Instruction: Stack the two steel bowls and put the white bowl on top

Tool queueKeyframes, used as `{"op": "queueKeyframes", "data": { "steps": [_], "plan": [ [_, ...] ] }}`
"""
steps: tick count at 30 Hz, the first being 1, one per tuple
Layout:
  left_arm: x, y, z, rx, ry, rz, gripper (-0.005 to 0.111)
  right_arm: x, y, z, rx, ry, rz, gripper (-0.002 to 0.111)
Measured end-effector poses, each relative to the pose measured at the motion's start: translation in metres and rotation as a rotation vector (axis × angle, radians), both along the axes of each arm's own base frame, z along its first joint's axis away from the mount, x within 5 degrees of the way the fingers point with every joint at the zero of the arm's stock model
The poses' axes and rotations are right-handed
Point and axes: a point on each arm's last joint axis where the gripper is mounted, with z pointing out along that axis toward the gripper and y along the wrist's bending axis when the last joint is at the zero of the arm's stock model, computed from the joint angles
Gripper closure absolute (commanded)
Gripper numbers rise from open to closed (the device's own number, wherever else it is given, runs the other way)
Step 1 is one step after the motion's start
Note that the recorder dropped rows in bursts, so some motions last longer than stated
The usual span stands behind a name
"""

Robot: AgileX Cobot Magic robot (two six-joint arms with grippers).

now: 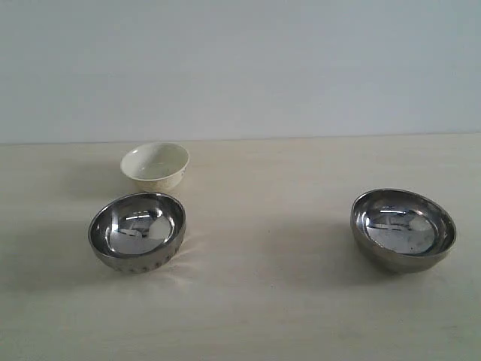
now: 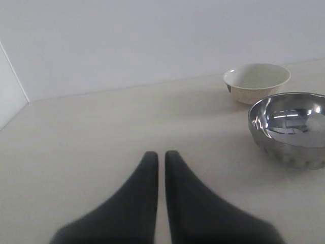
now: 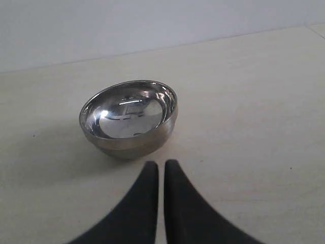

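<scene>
One steel bowl point(image 1: 137, 230) stands upright on the left of the table, and the white bowl point(image 1: 155, 165) sits just behind it, almost touching. The second steel bowl point(image 1: 403, 229) stands alone on the right. No gripper shows in the exterior view. In the left wrist view my left gripper point(image 2: 161, 154) is shut and empty, well short of the left steel bowl point(image 2: 290, 127) and the white bowl point(image 2: 257, 82). In the right wrist view my right gripper point(image 3: 161, 163) is shut and empty, its tips well short of the right steel bowl point(image 3: 129, 117).
A pale wooden table point(image 1: 270, 286) carries the bowls, with a plain light wall point(image 1: 240, 68) behind it. A wide stretch of bare tabletop lies between the two steel bowls.
</scene>
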Motion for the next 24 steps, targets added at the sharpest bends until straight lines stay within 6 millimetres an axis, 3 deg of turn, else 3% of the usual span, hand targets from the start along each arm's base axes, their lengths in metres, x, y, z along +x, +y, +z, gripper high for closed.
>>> {"op": "queueKeyframes", "data": {
  "steps": [16, 19, 24],
  "plan": [
    [0.0, 0.0, 0.0, 0.0, 0.0, 0.0, 0.103, 0.0, 0.0, 0.0, 0.027, 0.0, -0.003, 0.108],
    [0.0, 0.0, 0.0, 0.0, 0.0, 0.0, 0.103, 0.0, 0.003, 0.0, 0.189, 0.012, -0.014, 0.108],
    [0.0, 0.0, 0.0, 0.0, 0.0, 0.0, 0.103, -0.001, 0.012, 0.002, 0.646, 0.06, -0.042, 0.108]
  ]
}}
